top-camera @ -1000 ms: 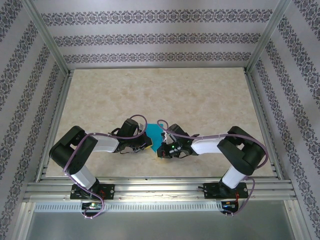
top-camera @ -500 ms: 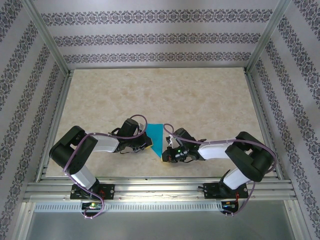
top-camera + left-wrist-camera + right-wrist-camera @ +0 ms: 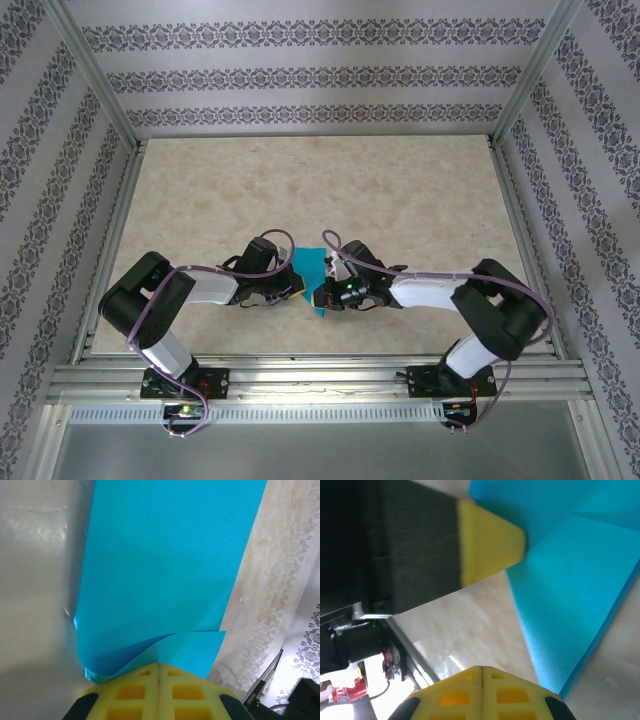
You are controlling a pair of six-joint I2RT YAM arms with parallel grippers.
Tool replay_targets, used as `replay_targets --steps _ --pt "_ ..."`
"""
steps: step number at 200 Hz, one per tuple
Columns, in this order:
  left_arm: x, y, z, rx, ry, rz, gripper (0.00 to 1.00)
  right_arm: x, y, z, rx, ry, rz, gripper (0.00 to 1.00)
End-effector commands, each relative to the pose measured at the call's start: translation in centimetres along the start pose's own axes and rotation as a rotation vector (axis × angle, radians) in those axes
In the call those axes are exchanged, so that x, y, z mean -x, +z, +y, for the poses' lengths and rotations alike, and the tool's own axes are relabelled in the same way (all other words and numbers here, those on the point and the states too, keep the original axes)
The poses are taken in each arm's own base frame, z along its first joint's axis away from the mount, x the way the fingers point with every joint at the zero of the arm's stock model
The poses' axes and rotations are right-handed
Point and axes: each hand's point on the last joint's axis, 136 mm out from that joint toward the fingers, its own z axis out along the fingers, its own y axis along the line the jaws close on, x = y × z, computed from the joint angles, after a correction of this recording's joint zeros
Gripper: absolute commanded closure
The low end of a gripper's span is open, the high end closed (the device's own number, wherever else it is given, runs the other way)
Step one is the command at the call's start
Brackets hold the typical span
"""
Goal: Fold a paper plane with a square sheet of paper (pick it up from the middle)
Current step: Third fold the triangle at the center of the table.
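Near the counter's (image 3: 300, 180) near edge, the shut left jaws seemingly pin the folded paper (image 3: 310, 268); the right jaws, shut and empty, are raised beside it.

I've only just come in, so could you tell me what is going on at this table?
A teal paper sheet is being folded near the front of the table. It is partly folded, with one flap lying over it. The left gripper, jaws shut, seems to pinch its edge; the right gripper, also shut, sits beside the sheet. No finished plane yet.
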Motion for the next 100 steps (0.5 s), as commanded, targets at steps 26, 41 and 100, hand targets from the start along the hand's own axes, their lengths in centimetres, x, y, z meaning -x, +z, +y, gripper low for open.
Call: replay_targets --steps 26,41,100 --pt "-1.4 0.3 4.3 0.150 -0.045 0.023 1.00 1.6 1.2 -0.2 -0.004 0.053 0.003 0.96" --pt "-1.4 0.3 4.2 0.149 -0.044 0.022 1.00 1.8 1.3 -0.5 -0.005 0.062 0.000 0.96" --pt "-1.0 0.4 3.2 0.122 -0.027 0.021 1.00 -0.5 1.9 -4.6 -0.099 0.122 0.054 1.00"
